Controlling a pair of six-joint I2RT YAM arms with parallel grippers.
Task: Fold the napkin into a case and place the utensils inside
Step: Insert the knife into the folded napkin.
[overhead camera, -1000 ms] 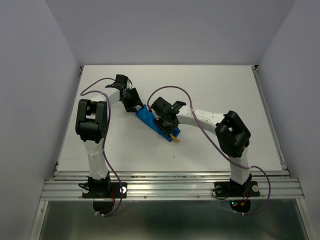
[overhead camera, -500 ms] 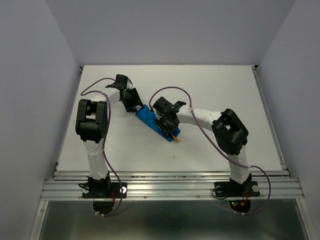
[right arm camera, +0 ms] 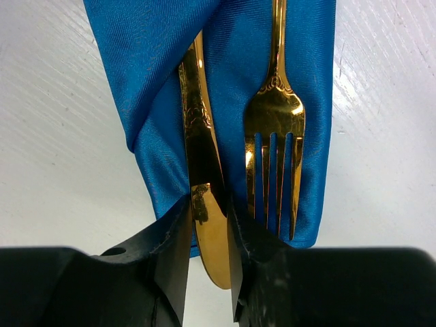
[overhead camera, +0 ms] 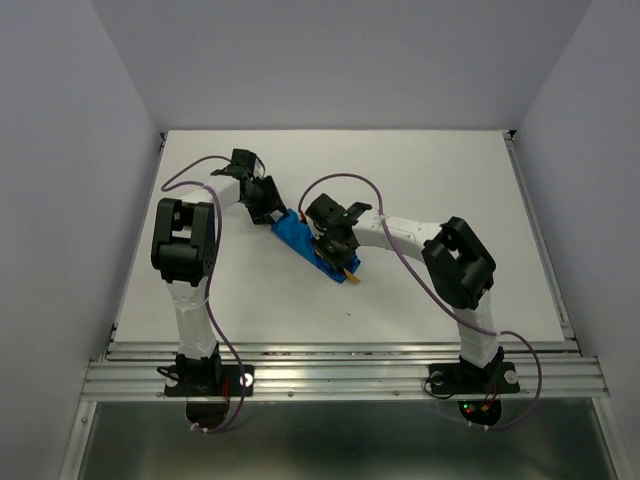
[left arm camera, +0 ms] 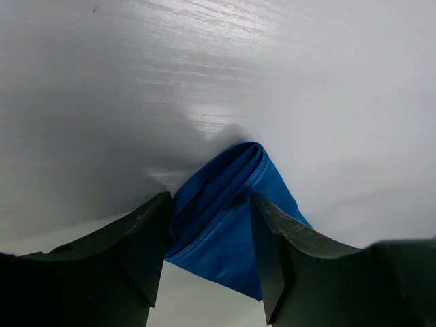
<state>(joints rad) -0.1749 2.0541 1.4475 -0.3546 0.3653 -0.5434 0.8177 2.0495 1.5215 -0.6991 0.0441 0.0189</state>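
The bright blue napkin [overhead camera: 298,236] lies folded into a narrow case [right arm camera: 146,48] on the white table, running diagonally between the two arms. Two golden utensils are tucked into it: a knife [right arm camera: 199,146] under a diagonal flap, and a fork [right arm camera: 274,112] to its right, tines toward the camera. My right gripper [right arm camera: 208,204] is shut on the knife's blade, near the case's near end; the blade tip sticks out past the cloth. My left gripper [left arm camera: 210,201] is open and straddles the case's far end [left arm camera: 225,184], with the cloth bunched between its fingers.
The white table [overhead camera: 450,190] has a metal rail along its near edge [overhead camera: 340,375] and grey walls on three sides. Purple cables loop over both arms. A small dark speck [overhead camera: 347,317] lies on the table in front of the case.
The right gripper's jaws have closed in on the knife blade. Its elbow has shifted slightly left. The left arm and the case have not moved.
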